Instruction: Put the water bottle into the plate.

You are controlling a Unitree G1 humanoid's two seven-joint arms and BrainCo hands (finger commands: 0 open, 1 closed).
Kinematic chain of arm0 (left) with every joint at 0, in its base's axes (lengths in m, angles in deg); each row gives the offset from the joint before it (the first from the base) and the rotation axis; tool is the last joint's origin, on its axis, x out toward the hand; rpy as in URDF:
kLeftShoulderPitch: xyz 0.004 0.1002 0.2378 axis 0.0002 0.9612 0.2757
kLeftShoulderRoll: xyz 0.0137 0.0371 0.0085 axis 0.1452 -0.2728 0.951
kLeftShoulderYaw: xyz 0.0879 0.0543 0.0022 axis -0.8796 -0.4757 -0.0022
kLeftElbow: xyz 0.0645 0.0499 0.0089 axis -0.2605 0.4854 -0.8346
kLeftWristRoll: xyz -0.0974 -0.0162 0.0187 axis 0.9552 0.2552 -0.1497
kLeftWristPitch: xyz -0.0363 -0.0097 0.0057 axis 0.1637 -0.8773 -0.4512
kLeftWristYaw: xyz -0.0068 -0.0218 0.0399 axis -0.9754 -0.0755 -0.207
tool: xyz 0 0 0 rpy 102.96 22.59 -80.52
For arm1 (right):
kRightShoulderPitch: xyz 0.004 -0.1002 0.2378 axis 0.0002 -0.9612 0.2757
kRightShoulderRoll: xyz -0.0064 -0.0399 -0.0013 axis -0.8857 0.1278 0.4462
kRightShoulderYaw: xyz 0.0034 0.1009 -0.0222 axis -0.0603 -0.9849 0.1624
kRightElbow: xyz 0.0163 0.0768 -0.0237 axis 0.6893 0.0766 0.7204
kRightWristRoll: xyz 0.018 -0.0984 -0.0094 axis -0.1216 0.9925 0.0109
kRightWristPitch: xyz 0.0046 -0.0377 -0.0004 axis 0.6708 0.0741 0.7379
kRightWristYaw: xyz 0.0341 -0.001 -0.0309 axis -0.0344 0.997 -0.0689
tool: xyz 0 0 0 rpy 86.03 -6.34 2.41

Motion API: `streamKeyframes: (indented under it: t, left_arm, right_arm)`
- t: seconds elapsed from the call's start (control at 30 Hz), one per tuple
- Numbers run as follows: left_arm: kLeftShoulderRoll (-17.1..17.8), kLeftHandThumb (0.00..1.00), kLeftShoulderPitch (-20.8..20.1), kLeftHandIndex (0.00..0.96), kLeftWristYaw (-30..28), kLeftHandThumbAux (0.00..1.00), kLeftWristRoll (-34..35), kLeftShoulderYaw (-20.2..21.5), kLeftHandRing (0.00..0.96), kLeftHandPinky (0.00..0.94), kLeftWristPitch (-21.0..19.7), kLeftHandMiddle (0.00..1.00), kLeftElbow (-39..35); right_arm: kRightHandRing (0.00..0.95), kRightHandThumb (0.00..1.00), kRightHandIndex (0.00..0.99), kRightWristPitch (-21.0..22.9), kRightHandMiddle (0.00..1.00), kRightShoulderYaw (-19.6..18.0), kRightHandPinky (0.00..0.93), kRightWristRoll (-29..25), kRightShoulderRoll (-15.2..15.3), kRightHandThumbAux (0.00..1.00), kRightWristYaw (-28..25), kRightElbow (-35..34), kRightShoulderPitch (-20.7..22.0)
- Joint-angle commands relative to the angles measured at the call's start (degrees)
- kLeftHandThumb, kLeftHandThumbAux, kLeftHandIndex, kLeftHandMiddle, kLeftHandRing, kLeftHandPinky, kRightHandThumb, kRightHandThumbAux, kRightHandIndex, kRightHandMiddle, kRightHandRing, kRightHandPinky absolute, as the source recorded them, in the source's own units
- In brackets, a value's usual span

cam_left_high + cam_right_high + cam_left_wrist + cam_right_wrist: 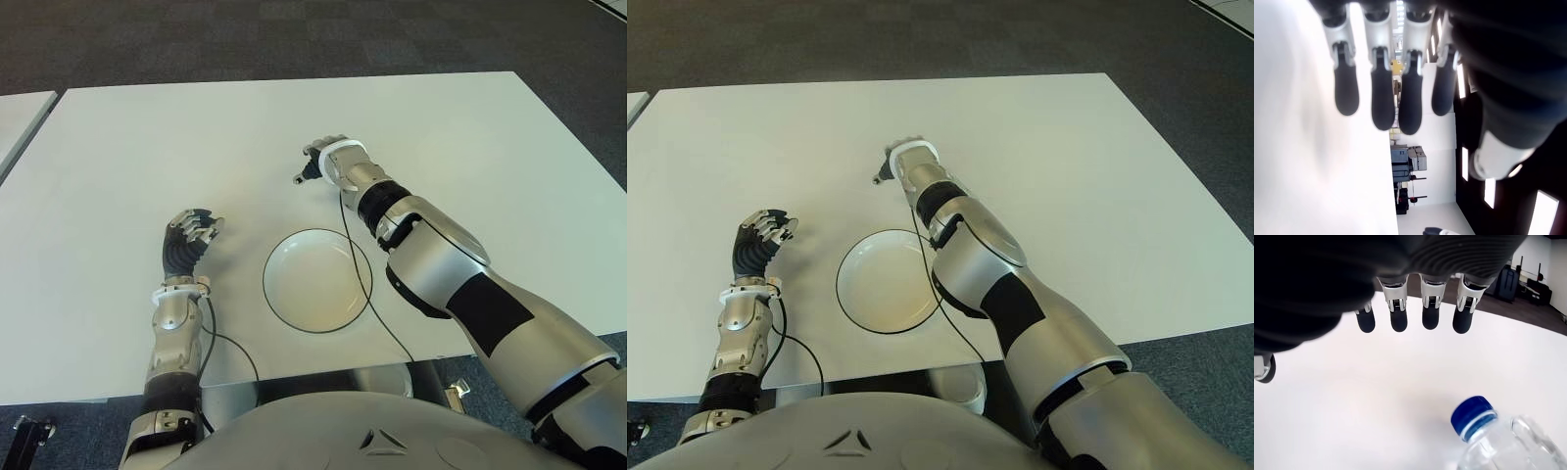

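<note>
On the white table (147, 147), the right hand's (328, 162) 4 spread fingers (1398, 318) hover clear of the water bottle (1498, 440) (blue cap).

Silver arms w/ black joints; black-fingered right hand (331, 157), thin black cables.

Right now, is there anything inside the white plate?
No. The plate shows only its bare white inside. The water bottle is not in it; it shows only in the right wrist view, below the open right hand. The left hand shows left of the plate.
</note>
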Motion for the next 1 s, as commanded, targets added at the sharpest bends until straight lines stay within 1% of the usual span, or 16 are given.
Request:
streamKeyframes:
  t: [0.03,0.4,0.57,0.67,0.8,1.0]
  left_arm:
    - [-0.43,0.707,0.37,0.430,-0.20,0.713,-0.03,-0.33,0.513,0.510,0.43,0.524,0.17]
    - [-0.08,0.707,0.59,0.430,-0.60,0.712,-0.10,-0.44,0.516,0.505,0.98,0.533,-0.12]
    - [0.15,0.707,0.66,0.430,-0.43,0.712,-0.46,-0.42,0.514,0.501,1.34,0.528,0.04]
    - [0.21,0.707,0.72,0.430,-0.47,0.712,-0.36,-0.36,0.511,0.497,1.18,0.524,0.04]
    - [0.33,0.707,0.85,0.430,-0.20,0.713,-0.57,-0.25,0.507,0.496,1.16,0.520,-0.05]
    - [0.63,0.707,1.11,0.430,-0.15,0.713,-0.78,-0.18,0.500,0.502,1.05,0.509,-0.30]
  right_arm:
    - [0.000,0.453,0.000,-0.83,0.000,-0.92,0.000,-1.19,0.02,0.226,1.00,-0.29,0.24]
    - [0.000,0.482,0.000,-2.05,0.000,-1.22,0.000,-1.54,0.82,0.203,1.15,-0.94,0.35]
    - [0.000,0.477,0.000,-2.56,0.000,-1.52,0.000,-1.77,1.86,0.193,0.52,-1.30,0.27]
    - [0.000,0.475,0.000,-3.25,0.000,-1.84,0.000,-2.04,3.11,0.189,0.61,-1.42,0.14]
    - [0.000,0.469,0.000,-4.61,0.000,-2.93,0.000,-2.81,6.22,0.184,1.25,-0.79,0.30]
    - [0.000,0.467,0.000,-3.77,0.000,-3.68,0.000,-3.33,7.14,0.175,1.74,-0.57,0.81]
